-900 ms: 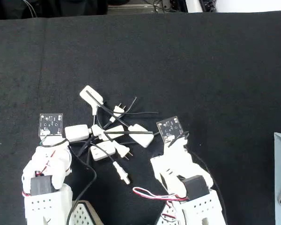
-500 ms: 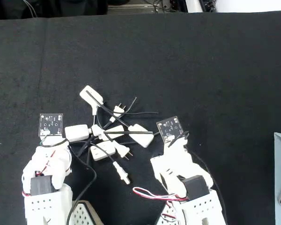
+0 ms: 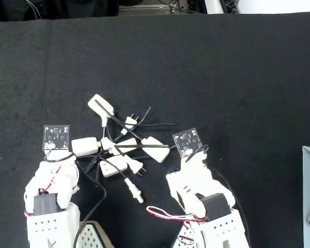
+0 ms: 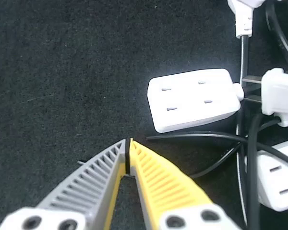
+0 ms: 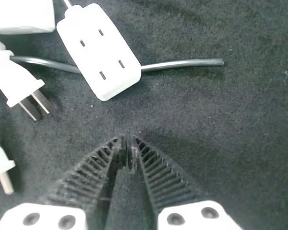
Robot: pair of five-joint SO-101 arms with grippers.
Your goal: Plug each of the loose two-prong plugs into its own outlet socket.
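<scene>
- Your black table (image 3: 237, 77) takes up nearly the whole high view.
- Your left arm (image 3: 49, 191) sits at the lower left of that view. Your right arm (image 3: 199, 188) sits just right of lower centre.
- The left jaws are pressed together with nothing between them. The right jaws are the same, tips touching and empty.
- White outlet blocks and black cords (image 3: 160, 124) lie tangled left of centre. One outlet block (image 3: 84, 146) is just ahead of your left arm, and another outlet block (image 3: 155, 149) is ahead of your right.
- Four plugs lie loose with bare prongs: one plug (image 3: 130, 122) near the top of the tangle, a second plug (image 3: 136, 166) lower, a third plug (image 3: 133, 190) lowest, and a fourth plug beside the outlet block ahead of your left arm.
</scene>
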